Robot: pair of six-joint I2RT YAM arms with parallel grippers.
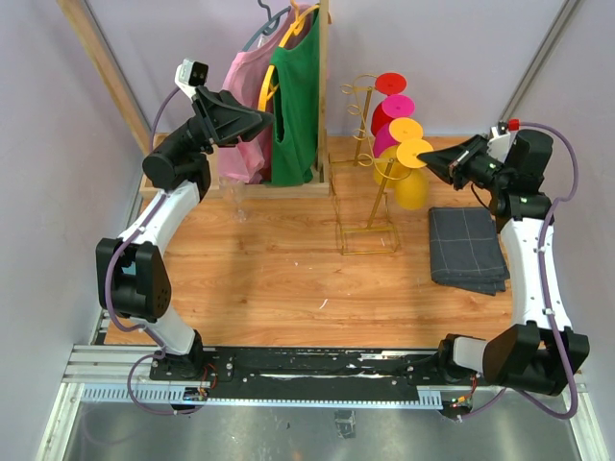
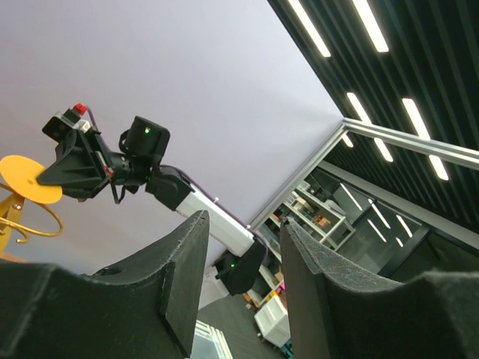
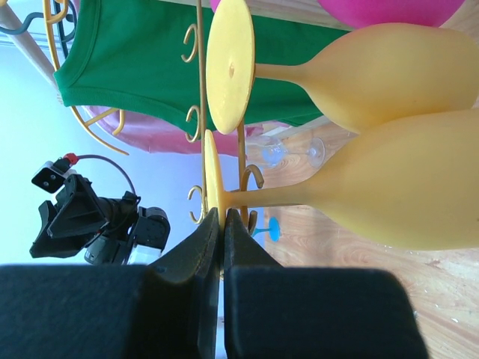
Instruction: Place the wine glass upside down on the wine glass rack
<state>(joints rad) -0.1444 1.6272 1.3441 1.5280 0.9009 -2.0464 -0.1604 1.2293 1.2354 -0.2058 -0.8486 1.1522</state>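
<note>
Wooden tabletop [image 1: 279, 279], gold rack [image 1: 368, 206] at far centre. Nearest yellow glass [image 1: 411, 189] hanging upside down on its right side. Right fingers [image 3: 208, 247] pressed shut on the edge of its foot. Left fingers [image 2: 179, 284] half apart, empty, raised far left. Risk: clipping foot on withdrawal, unhooking glass.

Top ext cam: high, behind arm bases, looks down & fwd over whole table [image 1: 288, 279]; wide, far off. L wrist cam: tilted up, faces ceiling lights [image 2: 374, 112] & wall, w/ right arm [image 2: 217, 224] across at mid-distance. R wrist cam: rolled sideways, v. close on wine glass [image 3: 404, 187], faces left arm [image 3: 112, 228] beyond. All 3 share wine glass rack [image 1: 368, 206]; each wrist cam sees opposite arm.
</note>
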